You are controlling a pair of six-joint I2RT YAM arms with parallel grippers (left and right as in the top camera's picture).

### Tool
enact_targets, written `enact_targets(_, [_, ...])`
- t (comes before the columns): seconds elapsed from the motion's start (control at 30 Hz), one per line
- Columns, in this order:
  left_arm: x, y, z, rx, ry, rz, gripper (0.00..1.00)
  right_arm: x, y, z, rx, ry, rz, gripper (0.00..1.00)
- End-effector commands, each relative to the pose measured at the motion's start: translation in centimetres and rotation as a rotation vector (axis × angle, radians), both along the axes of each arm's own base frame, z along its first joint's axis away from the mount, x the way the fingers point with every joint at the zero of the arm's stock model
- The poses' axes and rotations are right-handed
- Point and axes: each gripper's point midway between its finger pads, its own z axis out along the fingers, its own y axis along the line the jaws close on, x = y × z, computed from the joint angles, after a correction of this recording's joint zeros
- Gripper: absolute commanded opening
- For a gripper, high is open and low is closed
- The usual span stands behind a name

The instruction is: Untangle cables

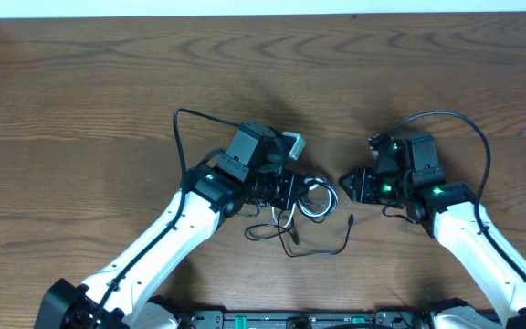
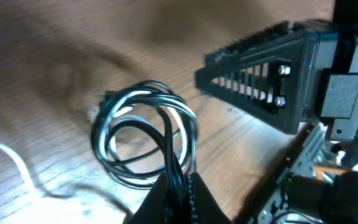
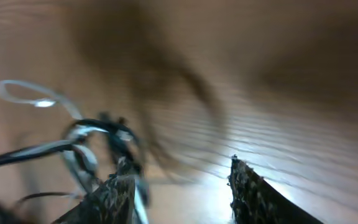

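Out in the middle of the table (image 1: 80, 91), between the two claws: small coil of cables (image 1: 319, 197), black and white loops stacked together. Pinched at the coil's left edge by the left gripper (image 2: 180, 190), jaws closed on a couple of black strands. Just right of the coil, right gripper (image 3: 179, 186) spread open with nothing between the fingers (image 3: 248, 190), one tip right up by the loops, too blurry to say if touching. Trailing below the coil, a loose black cord (image 1: 322, 249) with its plug end free. Looks like the anchor-and-pull step, barely started. Next up, probably: close the right claw on one loop, then ease it away from the coil without dragging the whole bundle.
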Motion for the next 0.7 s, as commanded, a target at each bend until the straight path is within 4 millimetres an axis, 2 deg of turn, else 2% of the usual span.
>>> enact_targets(0.0, [-0.8,-1.0,1.8,-0.078,-0.024,-0.079,0.07,-0.7,1.7,1.1,0.086,-0.018,0.106,0.50])
enact_targets(0.23, [-0.9,-1.4,2.3,-0.106,-0.031,-0.095,0.07,-1.7,2.0,1.0,0.103,0.015,0.134,0.50])
enact_targets(0.37, [-1.5,-2.5,3.8,-0.196,-0.036,-0.156,0.07,-2.3,1.7,0.5,0.087,0.042,0.136,0.48])
enact_targets(0.43, [-1.7,-2.7,4.2,-0.222,-0.038,-0.175,0.07,-2.1,1.5,0.4,0.072,0.040,0.127,0.41])
enact_targets(0.57, [-2.0,-2.9,4.5,-0.239,-0.029,-0.191,0.07,-1.8,0.9,0.0,0.030,0.031,0.103,0.13])
enact_targets(0.6, [-2.0,-2.9,4.4,-0.237,-0.030,-0.189,0.07,-1.7,0.7,-0.1,0.022,0.031,0.099,0.01])
enact_targets(0.67, [-1.3,-2.5,3.9,-0.198,-0.047,-0.155,0.07,-1.9,0.7,-0.2,0.021,0.038,0.099,0.01])
